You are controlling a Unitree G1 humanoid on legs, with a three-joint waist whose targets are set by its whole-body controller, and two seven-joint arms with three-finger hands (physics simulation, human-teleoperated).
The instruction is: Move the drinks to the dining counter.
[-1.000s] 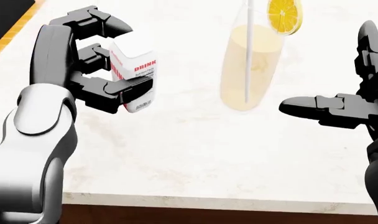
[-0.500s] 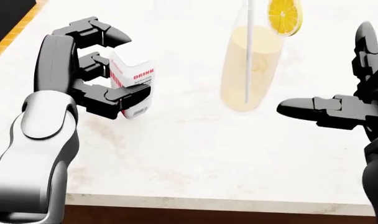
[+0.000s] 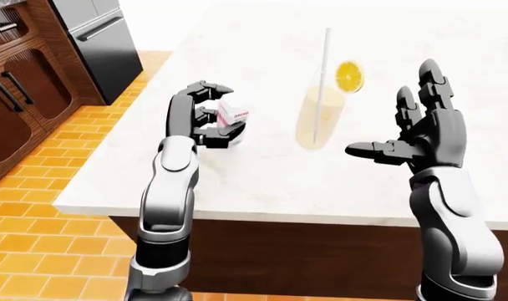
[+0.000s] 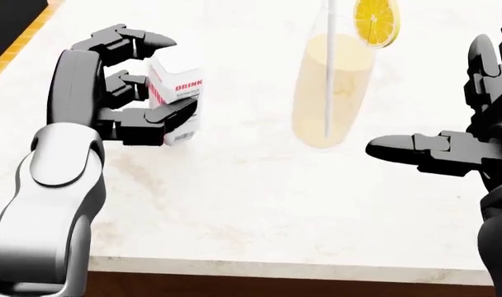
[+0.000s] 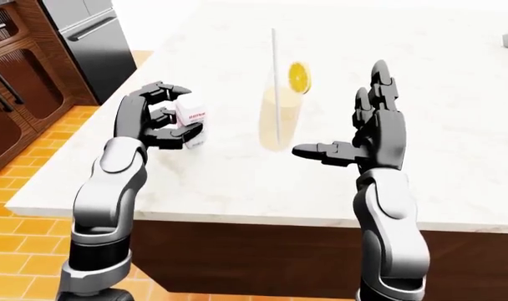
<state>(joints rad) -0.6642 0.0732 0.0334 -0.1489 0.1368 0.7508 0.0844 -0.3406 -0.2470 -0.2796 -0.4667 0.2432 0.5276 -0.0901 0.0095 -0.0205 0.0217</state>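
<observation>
Already the left hand (image 4: 123, 86) has its three fingers curled round the small drink carton (image 4: 177, 93), upper left of the head view, resting on the white counter (image 4: 259, 204). Just right of it, upper centre, stands the tall lemonade glass (image 4: 329, 93), long axis upright, with a straw (image 4: 329, 62) and a lemon slice (image 4: 376, 21) on its rim. The right hand (image 4: 449, 148), spread wide and holding nothing, sits at the right edge, apart from the glass; it is the nearer hand, and the glass lies to its left. Count: one carton, one glass, two drinks.
</observation>
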